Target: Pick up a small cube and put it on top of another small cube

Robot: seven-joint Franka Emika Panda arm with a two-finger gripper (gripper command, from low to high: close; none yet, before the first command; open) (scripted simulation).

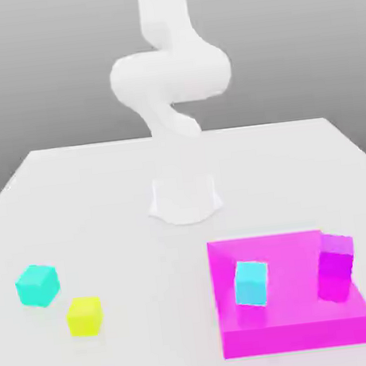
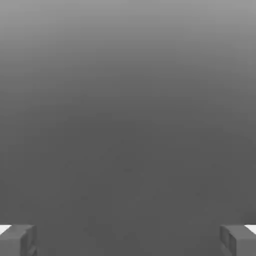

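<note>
Four small cubes sit in the exterior view, all plain, flat-coloured and sharp-edged. Toward the exterior view's left, a turquoise cube (image 1: 38, 285) rests directly on the pale worktop (image 1: 139, 263), turned so that a corner faces forward. Just beside it, nearer the front, is a yellow cube (image 1: 85, 316), set squarer and apart from the turquoise one. Toward the exterior view's right lies a broad, low magenta block (image 1: 292, 335), with a light-blue cube (image 1: 251, 283) over its left part, slightly tilted in outline, and a purple cube (image 1: 336, 257) by its right edge. Under the purple cube is a darker magenta patch; whether that is another cube or a shading of the block, I cannot tell. Nor can I tell whether the block is solid or a hollow container. The pincer (image 2: 128, 241) stands wide open and holds nothing, its two fingers far apart in the hand view.
</note>
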